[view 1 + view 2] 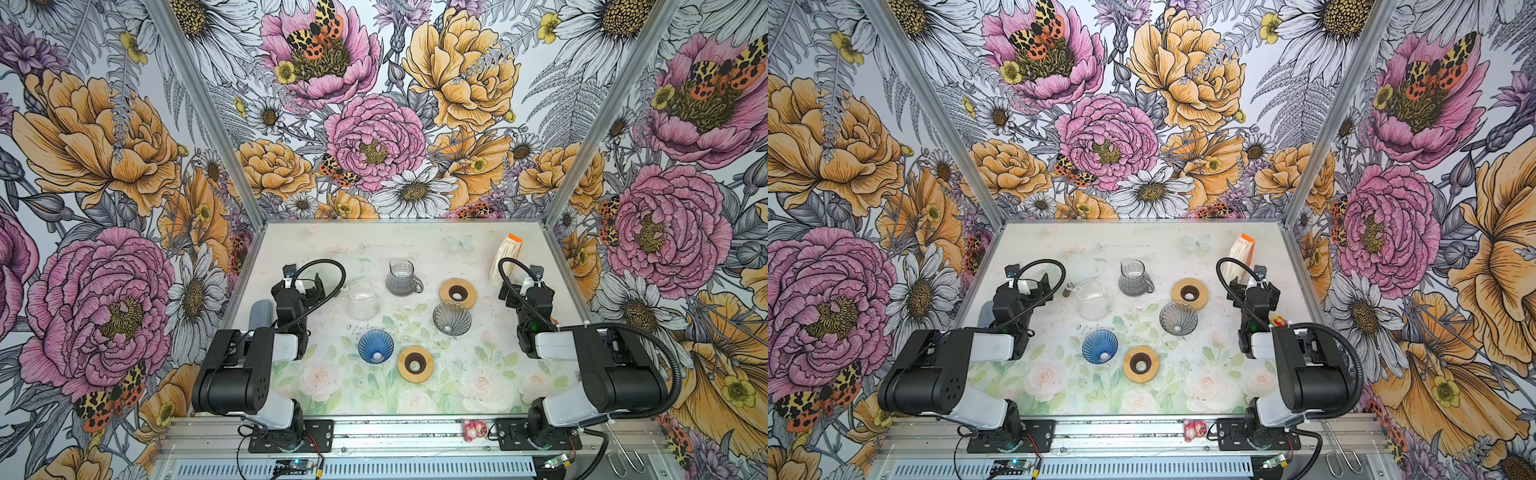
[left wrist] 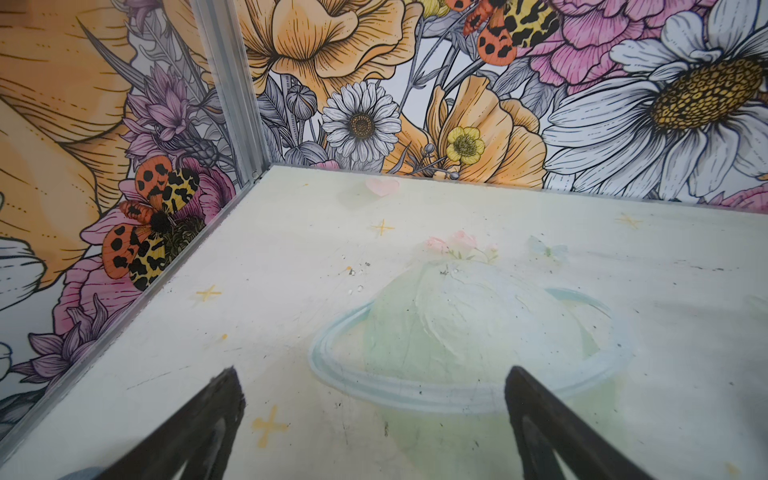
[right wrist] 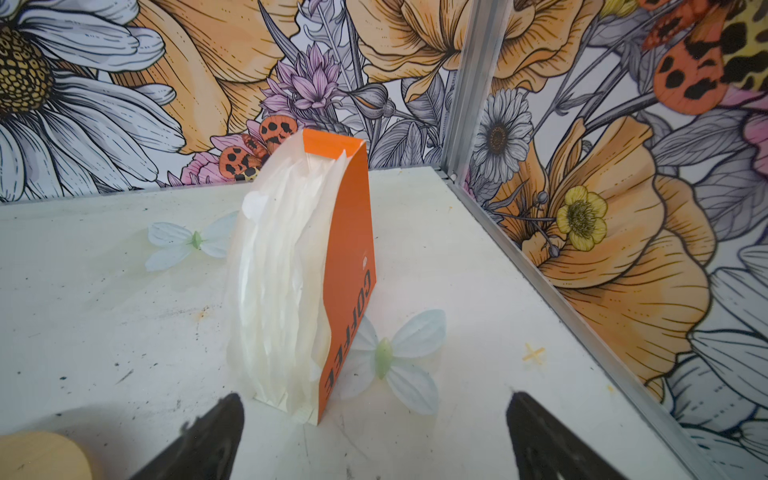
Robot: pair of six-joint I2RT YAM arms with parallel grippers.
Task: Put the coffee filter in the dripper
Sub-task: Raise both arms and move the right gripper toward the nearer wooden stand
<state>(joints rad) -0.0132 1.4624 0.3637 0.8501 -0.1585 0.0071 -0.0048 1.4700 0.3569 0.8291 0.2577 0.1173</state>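
Observation:
A stack of white paper coffee filters [image 3: 282,291] stands upright in an orange card sleeve at the table's back right [image 1: 505,254] [image 1: 1240,252]. A blue dripper [image 1: 376,346] [image 1: 1099,347] sits on the table near the middle. A smoky grey dripper [image 1: 451,318] [image 1: 1178,318] stands farther right. My right gripper [image 3: 374,399] [image 1: 512,289] is open, just short of the filter stack, touching nothing. My left gripper [image 2: 372,374] [image 1: 311,286] is open over bare table at the back left, with nothing between its fingers.
Two wooden rings [image 1: 458,293] [image 1: 415,364] lie beside the drippers. A clear glass carafe [image 1: 363,300] and a grey glass jug [image 1: 402,278] stand behind the blue dripper. A grey-blue roll [image 1: 262,313] lies by the left arm. Flowered walls enclose the table on three sides.

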